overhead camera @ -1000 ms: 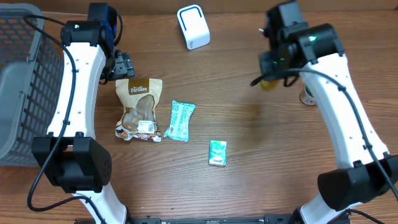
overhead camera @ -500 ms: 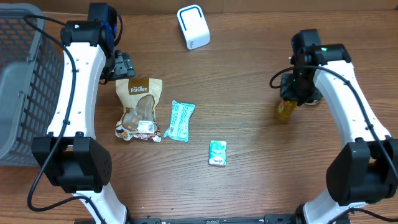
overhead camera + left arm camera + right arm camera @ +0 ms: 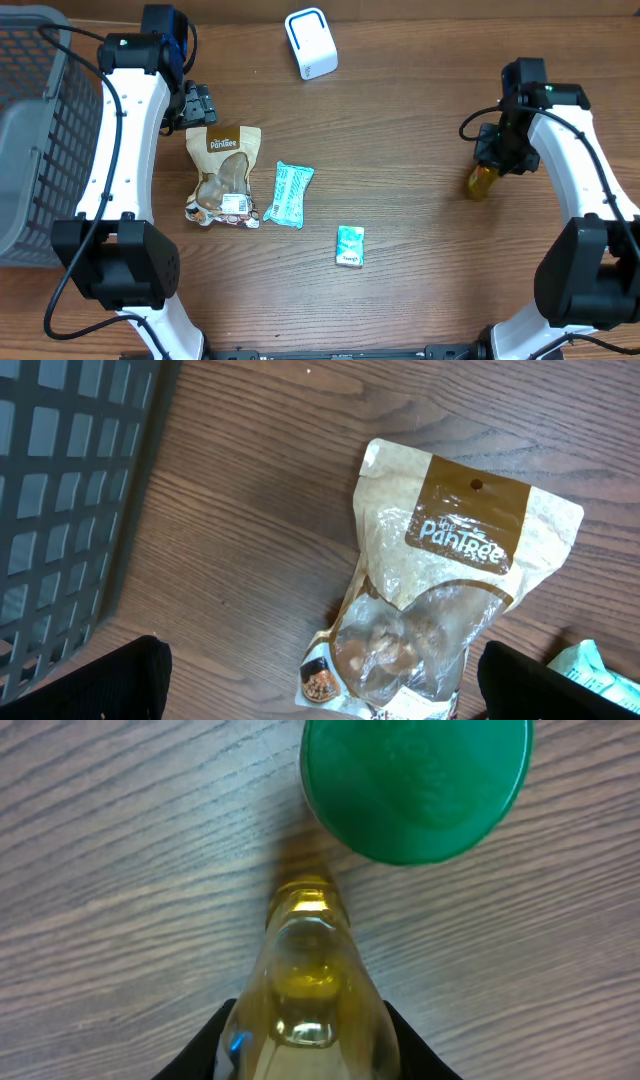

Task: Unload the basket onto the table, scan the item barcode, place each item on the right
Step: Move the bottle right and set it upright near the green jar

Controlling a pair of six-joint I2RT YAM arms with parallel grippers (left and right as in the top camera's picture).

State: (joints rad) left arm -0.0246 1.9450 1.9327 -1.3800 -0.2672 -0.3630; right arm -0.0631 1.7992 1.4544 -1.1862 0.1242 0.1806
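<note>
Displaced since the earlier frames is the right arm alone: it has been swung from a position near the scanner (image 3: 311, 43) out toward the right edge of the worktop (image 3: 400, 230), and the bottle (image 3: 480, 183) has been carried with it. Everything else is unchanged.

At the far left, the basket (image 3: 40, 150) is untouched. The left hand (image 3: 198, 104) is held fully released just above the top edge of the snack pouch (image 3: 224, 175), with nothing between its fingers; no contact with the pouch is shown. Just beside the pouch lies the teal packet (image 3: 289, 194), and further right, nearer the front edge, the small box (image 3: 350, 246). The scanner stands at the back, well apart from all of them.

At the right, the right hand (image 3: 492, 160) is clenched on the bottle, which is filled with yellow liquid. In the right wrist view a green disc (image 3: 415, 785) is seen just beyond the bottle's end; whether it is the bottle's cap cannot be determined.

Because the bottle is now well away from the scanner, its scan pass is judged to be finished or abandoned, and set-down is judged to be the step in hand. The pouch, packet and box are judged to be still awaiting scanning.
</note>
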